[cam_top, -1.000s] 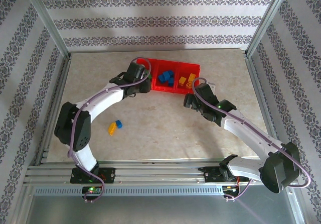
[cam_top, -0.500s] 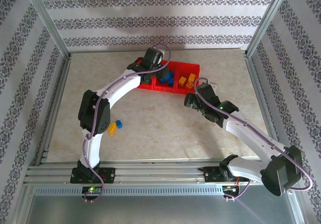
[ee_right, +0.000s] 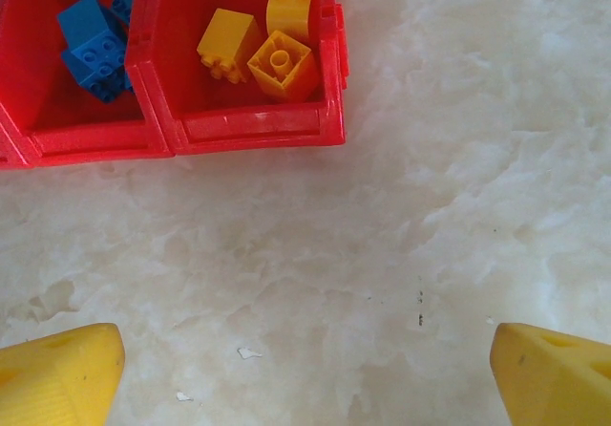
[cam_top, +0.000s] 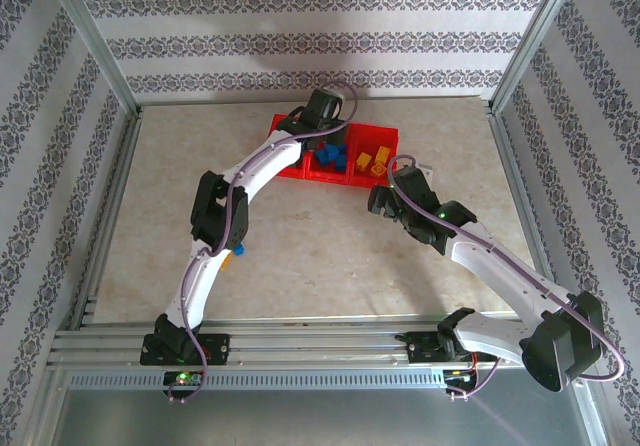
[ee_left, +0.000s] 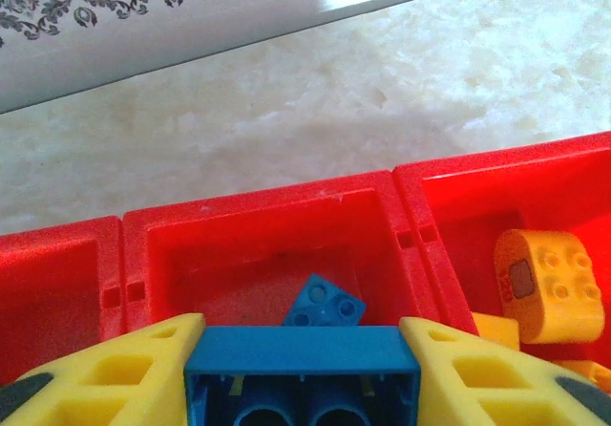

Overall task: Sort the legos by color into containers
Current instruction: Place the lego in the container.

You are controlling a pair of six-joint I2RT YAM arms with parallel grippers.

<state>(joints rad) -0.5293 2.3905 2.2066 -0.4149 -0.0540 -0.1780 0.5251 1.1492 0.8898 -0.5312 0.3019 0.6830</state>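
Gripping a small blue studded plastic brick (ee_left: 302, 373), the left gripper (ee_left: 302, 342) hangs over the middle compartment of the long red plastic tray (ee_left: 258, 206). At the tray's 5 o'clock, the right gripper (ee_right: 305, 364) stands spread wide above the pale marbled tabletop (ee_right: 382, 206).

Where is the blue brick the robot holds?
Left wrist view: the blue plastic brick sits between the left gripper's yellow fingers, above the red plastic tray's middle compartment.

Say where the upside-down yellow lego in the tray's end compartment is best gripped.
Probably from straight above, across two opposite flat sides of the yellow lego: it sits hollow side up, turned diagonally, boxed in by the red tray walls, so side approaches look blocked.
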